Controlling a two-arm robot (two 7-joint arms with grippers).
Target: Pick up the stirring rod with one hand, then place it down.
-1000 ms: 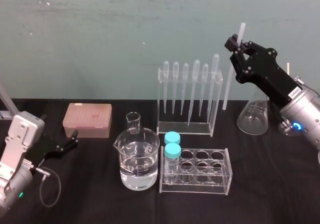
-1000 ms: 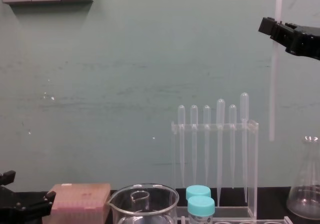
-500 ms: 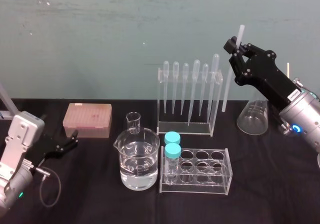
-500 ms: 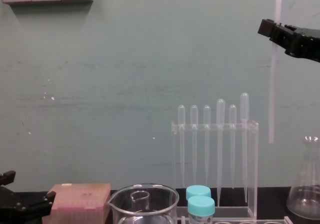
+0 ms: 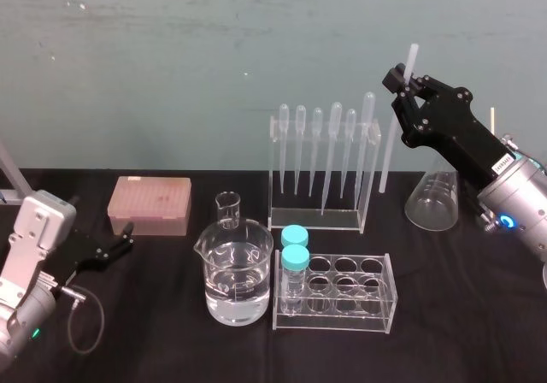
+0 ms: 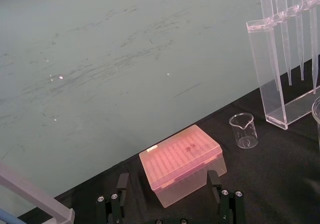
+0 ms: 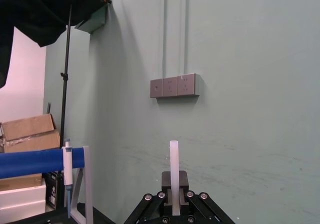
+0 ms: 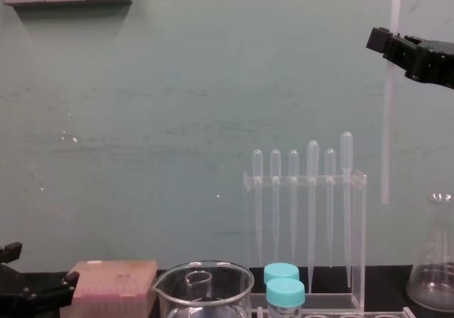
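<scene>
One-handed, we clamp the thin translucent-white stirring rod near its top in our black angular right gripper, rod hanging upright.

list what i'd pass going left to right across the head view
black left gripper → pink rectangular tip box → large clear glass beaker of water → clear acrylic pipette rack → translucent-white stirring rod, held in the black right gripper → clear glass conical flask
</scene>
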